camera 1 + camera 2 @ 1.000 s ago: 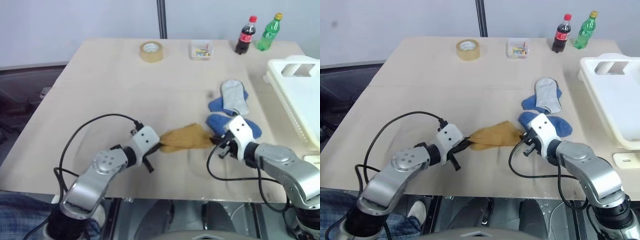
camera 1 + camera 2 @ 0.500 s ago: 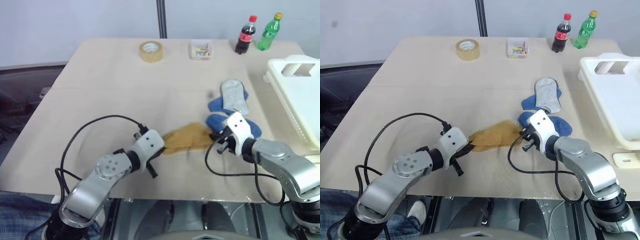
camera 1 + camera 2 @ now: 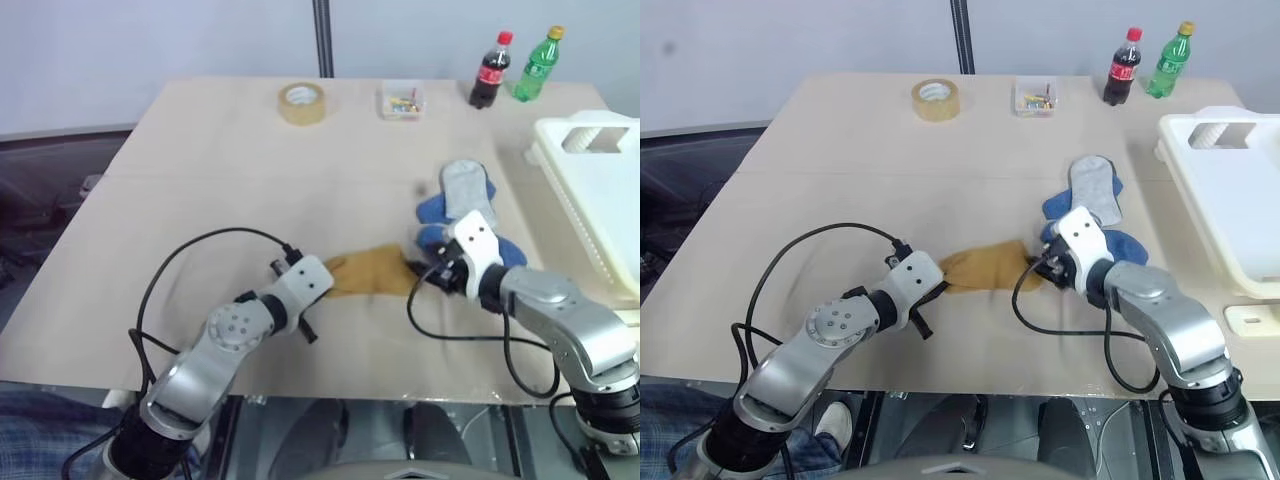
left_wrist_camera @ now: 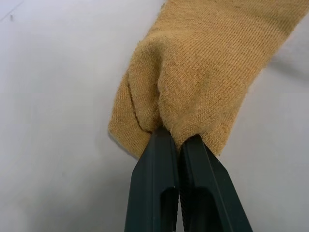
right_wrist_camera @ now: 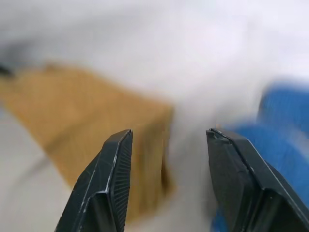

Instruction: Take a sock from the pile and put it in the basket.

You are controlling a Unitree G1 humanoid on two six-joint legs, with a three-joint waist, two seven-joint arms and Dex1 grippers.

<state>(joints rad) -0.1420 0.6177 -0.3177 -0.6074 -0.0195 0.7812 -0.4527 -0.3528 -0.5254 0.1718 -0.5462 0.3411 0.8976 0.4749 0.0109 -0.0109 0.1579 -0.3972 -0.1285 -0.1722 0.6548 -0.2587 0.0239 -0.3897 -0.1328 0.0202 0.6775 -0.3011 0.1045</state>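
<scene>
- Left fingers (image 4: 175,145) pinch the yellow sock (image 3: 368,272) on the bench (image 3: 200,190).
- Right fingers (image 5: 169,140) gape at its 3 o'clock end.
- Pile (image 3: 462,205) beyond; basket (image 3: 600,190) at 3 o'clock.

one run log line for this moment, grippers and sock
left gripper: shut on mustard-yellow knit sock | right gripper: open, empty, at sock's other end | sock: flat on tan table | white plastic laundry basket: no sock visible

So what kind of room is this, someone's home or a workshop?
Probably a test or lab space, not a home: a plain tan table against a bare wall holds staged props, including a tape roll, two soda bottles, loose socks and a white laundry basket.
</scene>
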